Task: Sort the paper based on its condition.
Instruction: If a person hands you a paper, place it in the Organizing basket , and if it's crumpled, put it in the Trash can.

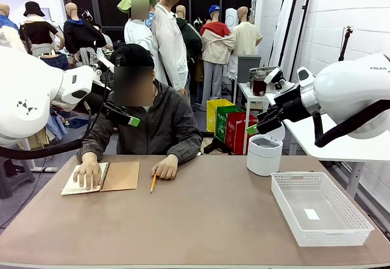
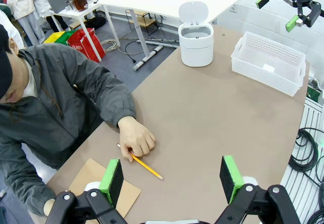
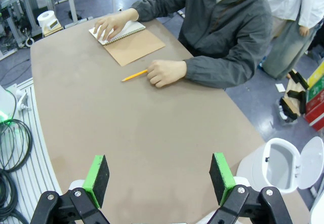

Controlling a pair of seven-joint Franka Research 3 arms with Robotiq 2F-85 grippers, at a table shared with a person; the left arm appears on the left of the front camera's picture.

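I am hovering my left gripper and right gripper above the table, both spreading wide and empty, paper lying on the notebook, person's hand covering part of it

- Brown table — left side: open notebook, pencil just beside, person's hand at pencil's end.
- Right side: white bin, lid up — white basket near it.
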